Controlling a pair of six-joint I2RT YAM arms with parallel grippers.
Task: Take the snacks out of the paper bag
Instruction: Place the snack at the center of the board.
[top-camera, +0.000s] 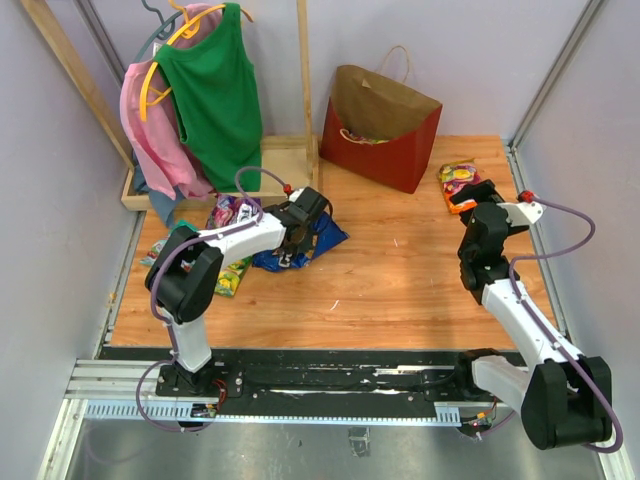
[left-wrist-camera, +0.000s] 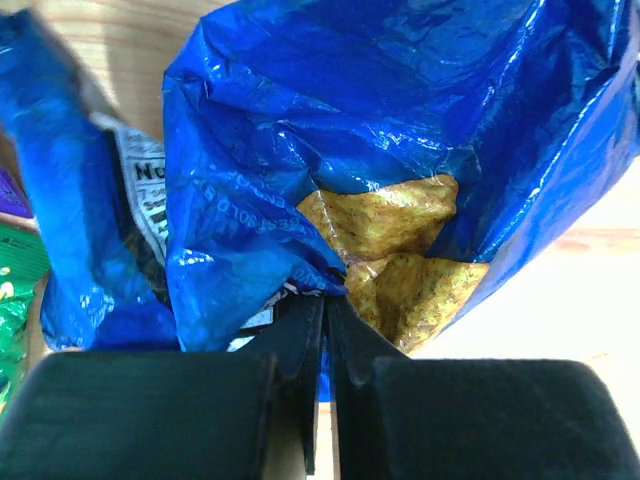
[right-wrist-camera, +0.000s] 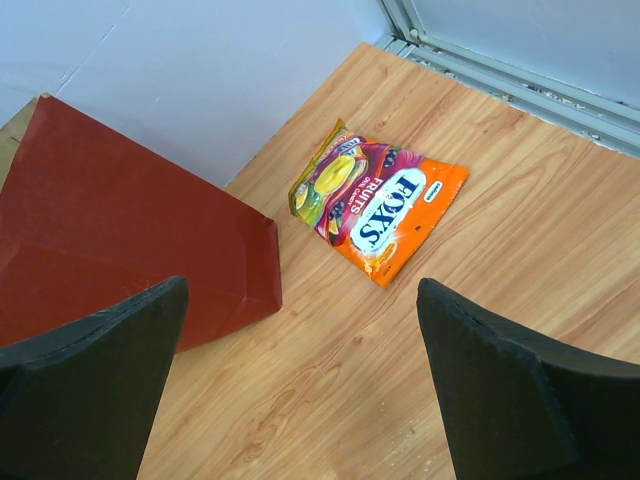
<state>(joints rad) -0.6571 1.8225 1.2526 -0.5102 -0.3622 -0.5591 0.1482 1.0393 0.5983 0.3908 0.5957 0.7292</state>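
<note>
Left gripper (left-wrist-camera: 325, 300): clenched on a fold of the blue chip bag (left-wrist-camera: 400, 100), laid at 9 o'clock on the desk (top-camera: 400, 280).
Right gripper (right-wrist-camera: 300, 300): released, held above the orange candy packet (right-wrist-camera: 385, 210), 2 o'clock.
Paper bag (top-camera: 385, 140): upright, 12 o'clock.

One red paper bag (top-camera: 390, 150), one blue chip bag (top-camera: 325, 240), one orange candy packet (top-camera: 457, 178) at right, and at least three hanging garments (top-camera: 215, 100) far left. At least three small packets (top-camera: 232, 278) lie left, partly hidden.
</note>
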